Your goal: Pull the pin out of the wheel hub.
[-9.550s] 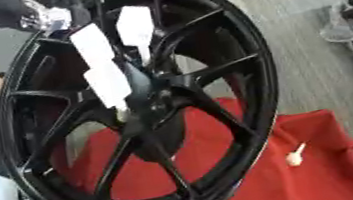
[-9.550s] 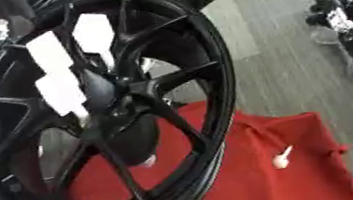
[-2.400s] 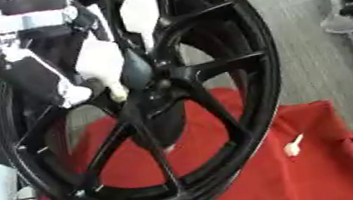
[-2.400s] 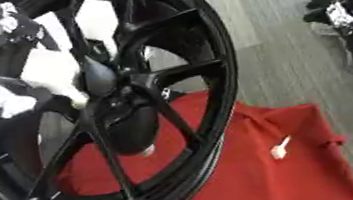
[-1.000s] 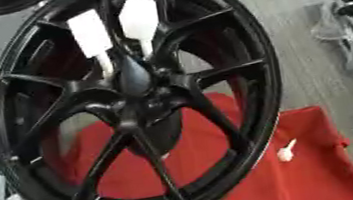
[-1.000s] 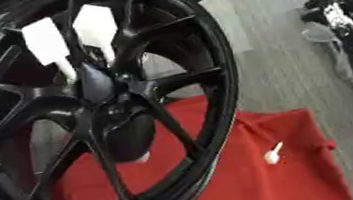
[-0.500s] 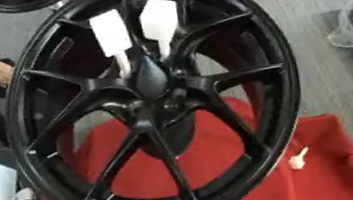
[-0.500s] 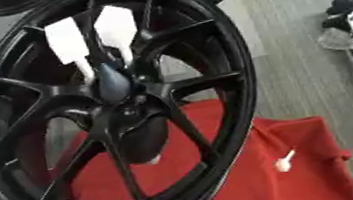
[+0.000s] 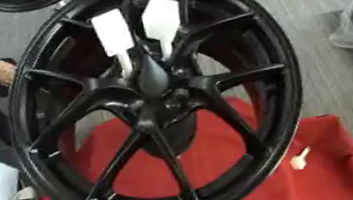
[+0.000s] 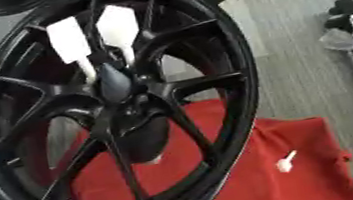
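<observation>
standing upright on the red cloth [image 9: 226, 165], the wheel hub [image 9: 155, 100] fills view; a small white pin-like piece [image 10: 285, 161] lies beside it. my right hand shows at the right edge, grasp unknown. risk: hub tipping if unsupported.

I face a black wheel hub [image 9: 155, 100] of glossy, smooth metal, standing on soft matt red cloth [image 9: 226, 165]. A small pale pin [image 9: 299, 159] looks like smooth plastic.
</observation>
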You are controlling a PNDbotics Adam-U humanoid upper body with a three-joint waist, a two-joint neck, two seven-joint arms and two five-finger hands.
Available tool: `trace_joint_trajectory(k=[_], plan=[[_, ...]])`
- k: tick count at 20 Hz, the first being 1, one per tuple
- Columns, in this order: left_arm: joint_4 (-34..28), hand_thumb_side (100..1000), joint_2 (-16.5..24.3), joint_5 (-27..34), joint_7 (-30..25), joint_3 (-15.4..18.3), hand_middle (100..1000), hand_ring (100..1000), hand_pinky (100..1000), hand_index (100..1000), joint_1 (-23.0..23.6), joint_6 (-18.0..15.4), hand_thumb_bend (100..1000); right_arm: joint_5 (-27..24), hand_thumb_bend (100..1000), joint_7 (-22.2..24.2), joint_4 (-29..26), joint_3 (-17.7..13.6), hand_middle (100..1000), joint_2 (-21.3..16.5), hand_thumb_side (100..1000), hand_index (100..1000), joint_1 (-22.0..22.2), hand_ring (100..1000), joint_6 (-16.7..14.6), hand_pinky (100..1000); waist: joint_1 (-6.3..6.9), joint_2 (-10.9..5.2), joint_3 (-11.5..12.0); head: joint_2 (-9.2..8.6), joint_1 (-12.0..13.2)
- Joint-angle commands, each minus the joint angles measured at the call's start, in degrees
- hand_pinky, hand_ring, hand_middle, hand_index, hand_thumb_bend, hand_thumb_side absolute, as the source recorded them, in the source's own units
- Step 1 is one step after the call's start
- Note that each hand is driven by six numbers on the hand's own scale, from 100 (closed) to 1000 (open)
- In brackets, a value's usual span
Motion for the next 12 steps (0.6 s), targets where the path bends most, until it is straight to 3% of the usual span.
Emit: trace_joint_trajectory(k=[1, 3, 9, 12], plan=[[-0.2, 627, 1.4, 1.3, 1.5, 1.3, 771, 783, 793, 861, -1.1, 0.8, 100, -0.3, 100, 0.0, -0.8, -0.4, 679, -1.3, 624, 731, -0.4, 690, 0.0, 882, 0.18, -0.99, 0.0, -0.62, 0.1], [-1.4, 713, 0.5, 5.9, 5.0, 1.5, 729, 744, 728, 844, -1.8, 0.8, 100, -0.2, 100, 0.1, -0.8, -0.3, 679, -1.3, 625, 732, -0.4, 690, 0.0, 882, 0.18, -1.04, 0.0, -0.71, 0.1], [-5.4, 764, -5.7, 26.0, 19.4, -0.3, 677, 691, 664, 820, -4.9, -0.9, 100, -0.4, 100, 0.3, -0.8, -0.1, 679, -1.2, 625, 732, -0.6, 690, 0.0, 882, -0.04, -1.22, -0.2, -0.68, 0.6], [-7.0, 796, -10.1, 29.9, 22.7, -1.9, 659, 663, 656, 804, -6.5, -0.1, 100, -0.6, 100, 0.3, -0.8, 0.0, 679, -1.0, 626, 732, -0.6, 689, 0.0, 882, -0.24, -1.30, -0.4, -0.57, 0.9]])
